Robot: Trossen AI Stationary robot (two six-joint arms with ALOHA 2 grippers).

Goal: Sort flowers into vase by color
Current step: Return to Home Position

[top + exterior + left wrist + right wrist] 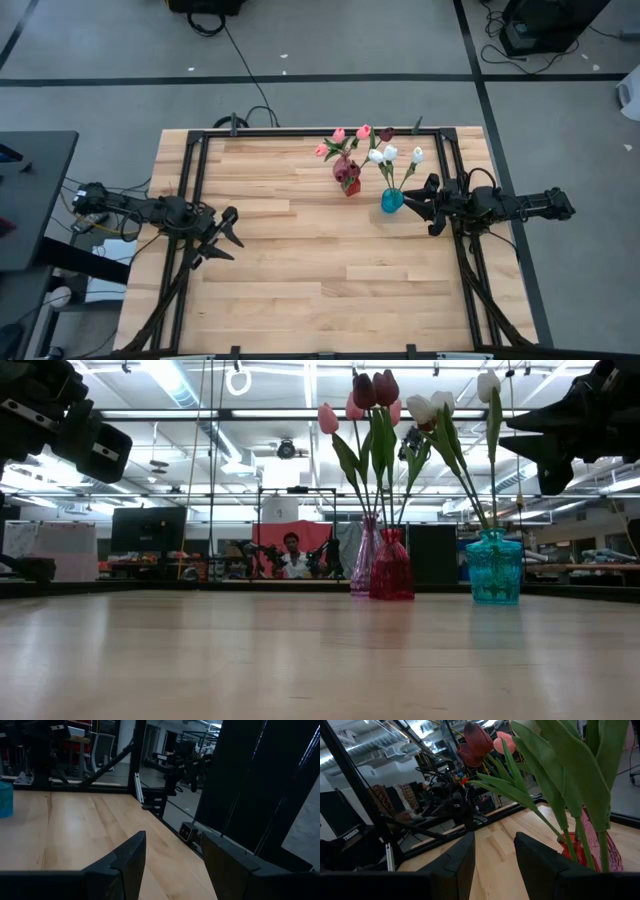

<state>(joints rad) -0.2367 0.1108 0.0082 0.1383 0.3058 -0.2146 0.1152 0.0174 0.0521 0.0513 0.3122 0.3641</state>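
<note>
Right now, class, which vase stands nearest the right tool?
The blue vase with the white flowers: it stands just beside the open right tool; the red vase and pink vase stand farther off.

Left arm [150, 208], right arm [510, 204]: matte black, jointed, cabled. Left claw [228, 229], right claw [430, 205]: two angular black fingers [131, 862].

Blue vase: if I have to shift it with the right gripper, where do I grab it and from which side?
Probably the body of the blue vase, below the rim, coming in level from the side where the right gripper is, fingers open. The white tulips lean out over the top, and the red vase crowds the opposite side.
</note>
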